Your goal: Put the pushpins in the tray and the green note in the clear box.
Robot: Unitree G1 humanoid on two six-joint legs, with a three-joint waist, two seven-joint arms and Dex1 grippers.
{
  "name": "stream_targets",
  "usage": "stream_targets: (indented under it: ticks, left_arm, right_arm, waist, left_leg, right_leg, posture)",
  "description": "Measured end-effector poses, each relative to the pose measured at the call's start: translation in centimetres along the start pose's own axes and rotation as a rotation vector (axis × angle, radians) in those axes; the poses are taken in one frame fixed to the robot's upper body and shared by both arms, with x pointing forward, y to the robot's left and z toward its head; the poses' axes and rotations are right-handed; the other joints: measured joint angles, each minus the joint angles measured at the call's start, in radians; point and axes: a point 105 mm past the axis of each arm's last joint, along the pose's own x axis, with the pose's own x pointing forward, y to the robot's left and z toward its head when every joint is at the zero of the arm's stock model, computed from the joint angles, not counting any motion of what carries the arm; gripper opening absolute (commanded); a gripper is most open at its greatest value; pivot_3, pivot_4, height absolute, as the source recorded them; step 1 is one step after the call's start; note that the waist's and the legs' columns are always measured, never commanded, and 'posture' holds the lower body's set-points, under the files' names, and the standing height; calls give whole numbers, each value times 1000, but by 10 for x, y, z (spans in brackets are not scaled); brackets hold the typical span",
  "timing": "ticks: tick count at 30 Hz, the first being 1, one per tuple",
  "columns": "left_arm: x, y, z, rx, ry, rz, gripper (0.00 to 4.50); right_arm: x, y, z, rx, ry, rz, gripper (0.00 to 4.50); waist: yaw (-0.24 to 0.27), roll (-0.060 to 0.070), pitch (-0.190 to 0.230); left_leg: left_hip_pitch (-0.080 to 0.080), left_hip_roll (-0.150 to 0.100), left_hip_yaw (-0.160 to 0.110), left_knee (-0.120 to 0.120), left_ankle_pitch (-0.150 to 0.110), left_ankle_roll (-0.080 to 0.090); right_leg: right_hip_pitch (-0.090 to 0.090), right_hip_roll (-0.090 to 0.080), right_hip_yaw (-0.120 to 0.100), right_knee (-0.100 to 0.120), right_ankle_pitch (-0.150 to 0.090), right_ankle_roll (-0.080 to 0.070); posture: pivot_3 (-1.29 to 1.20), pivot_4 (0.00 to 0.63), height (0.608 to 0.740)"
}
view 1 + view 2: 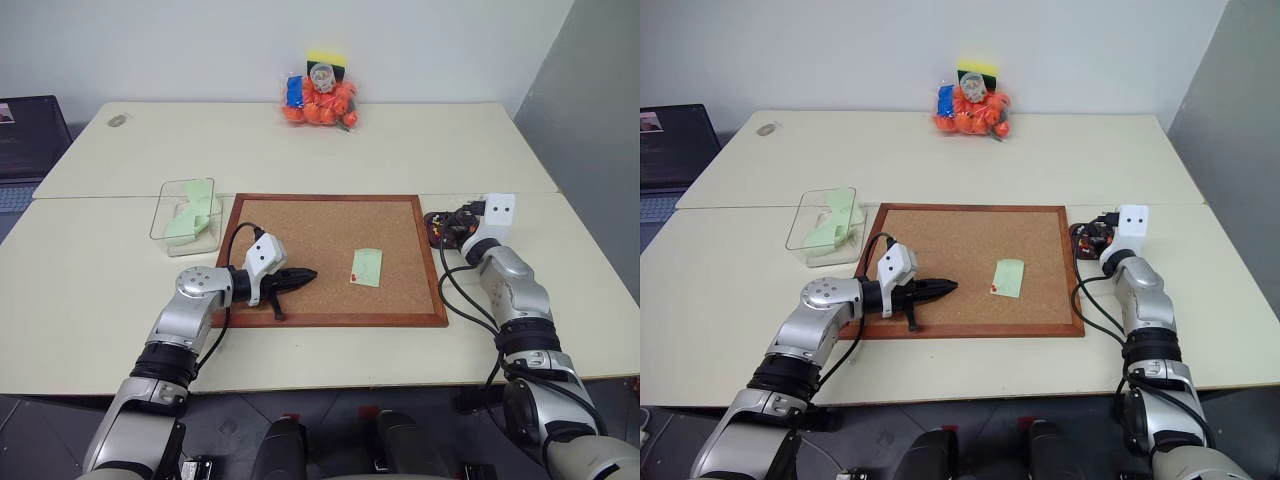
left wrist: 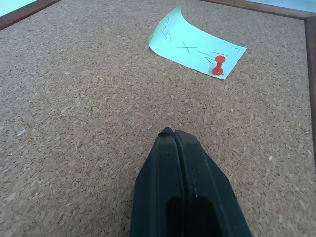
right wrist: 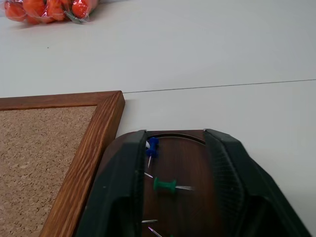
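A red pushpin (image 2: pixel 217 65) pins the green note (image 1: pixel 367 267) to the cork board (image 1: pixel 330 225). Left gripper (image 1: pixel 303 275) hovers closed nearby. Right gripper (image 3: pixel 175 163) stands open over the tray (image 3: pixel 185 163), right of the board, with pins below.

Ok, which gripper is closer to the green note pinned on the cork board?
Left. The left gripper hovers shut over the cork board, pointing at the green note a short way off. The right gripper is open over the tray, beyond the board's right frame.
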Motion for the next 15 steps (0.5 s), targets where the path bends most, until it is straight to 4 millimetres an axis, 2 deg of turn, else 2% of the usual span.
stream_targets:
  ticks: [8,11,15]
  left_arm:
    - [0,0,0,0,0,1,0]
    - [0,0,0,0,0,-1,0]
    - [0,0,0,-1,1,-3,0]
  right_arm:
    - [0,1,2,-6,-10,2,4425]
    - [-5,15,7,-37,-51,99,4466]
    - [-26,62,4,-79,-82,389,4466]
  waist:
    - [0,0,0]
    - [0,0,0]
    - [0,0,0]
  left_leg:
    - [0,0,0,0,0,0]
    - [0,0,0,0,0,0]
    - [0,0,0,0,0,0]
  right_leg:
    - [0,0,0,0,0,0]
    - [0,0,0,0,0,0]
    - [0,0,0,0,0,0]
  posture:
    - [0,150,740]
    - [0,150,740]
    - [0,150,740]
